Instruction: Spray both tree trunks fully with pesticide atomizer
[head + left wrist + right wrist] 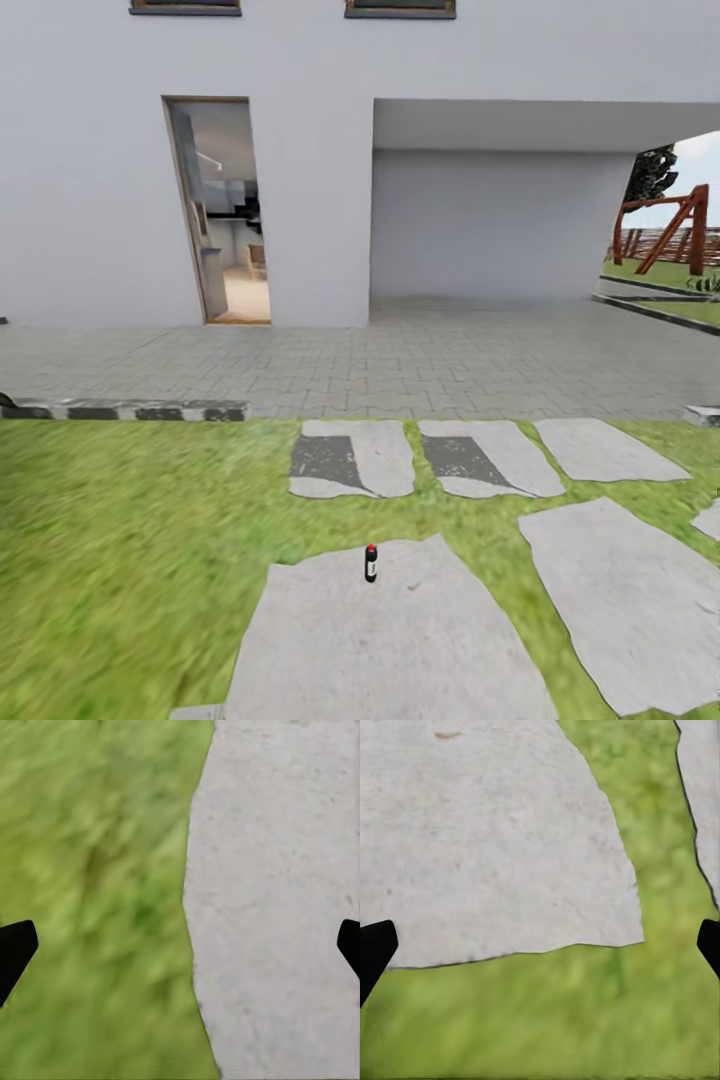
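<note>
One small cylindrical atomizer (371,563) w/ red cap, upright on rough slab (400,640), both grippers released.

text: none I can read | atomizer (371,563) ahead of me on the stone slab (400,640): any label too small to tell | house wall (90,180): no lettering | signs: none

Pesticide atomizer (371,563): small dark bottle, red cap, upright on the large stone slab (400,650) before me.
</note>
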{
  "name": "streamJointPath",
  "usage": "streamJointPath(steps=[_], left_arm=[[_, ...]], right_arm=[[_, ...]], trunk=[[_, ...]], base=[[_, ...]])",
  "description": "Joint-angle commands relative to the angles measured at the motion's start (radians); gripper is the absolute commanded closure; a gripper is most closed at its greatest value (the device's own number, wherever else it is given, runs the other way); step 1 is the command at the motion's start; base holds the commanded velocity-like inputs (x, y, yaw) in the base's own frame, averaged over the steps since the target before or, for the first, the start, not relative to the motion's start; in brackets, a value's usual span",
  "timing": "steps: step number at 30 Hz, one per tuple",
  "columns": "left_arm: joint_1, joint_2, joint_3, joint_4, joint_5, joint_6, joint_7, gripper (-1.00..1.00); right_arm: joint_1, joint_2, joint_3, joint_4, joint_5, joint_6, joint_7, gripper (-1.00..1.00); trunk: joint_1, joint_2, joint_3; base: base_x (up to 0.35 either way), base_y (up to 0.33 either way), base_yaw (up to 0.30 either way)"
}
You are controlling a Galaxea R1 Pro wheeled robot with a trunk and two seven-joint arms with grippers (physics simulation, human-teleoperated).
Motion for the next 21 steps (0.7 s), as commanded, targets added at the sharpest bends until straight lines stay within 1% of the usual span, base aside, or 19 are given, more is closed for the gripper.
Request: streamJointPath(steps=[1, 7, 11, 17, 21], left_arm=[[0.000, 0.000, 0.000, 0.000, 0.000, 0.000, 0.000, -1.00], [0.000, 0.000, 0.000, 0.000, -0.001, 0.000, 0.000, -1.00], [0.000, 0.000, 0.000, 0.000, -0.001, 0.000, 0.000, -1.00], [0.000, 0.000, 0.000, 0.000, -0.001, 0.000, 0.000, -1.00], [0.000, 0.000, 0.000, 0.000, -0.001, 0.000, 0.000, -1.00]], right_arm=[[0.000, 0.000, 0.000, 0.000, 0.000, 0.000, 0.000, -1.00], [0.000, 0.000, 0.000, 0.000, 0.000, 0.000, 0.000, -1.00], [0.000, 0.000, 0.000, 0.000, 0.000, 0.000, 0.000, -1.00], [0.000, 0.000, 0.000, 0.000, 0.000, 0.000, 0.000, -1.00], [0.000, 0.000, 0.000, 0.000, 0.000, 0.000, 0.000, -1.00]], trunk=[[0.000, 0.000, 0.001], [0.000, 0.000, 0.007], [0.000, 0.000, 0.010], [0.000, 0.000, 0.016], [0.000, 0.000, 0.019]], base=[[0.000, 0.307, -0.217], [0.000, 0.298, -0.217], [0.000, 0.226, -0.217], [0.000, 0.173, -0.217], [0.000, 0.081, -0.217]])
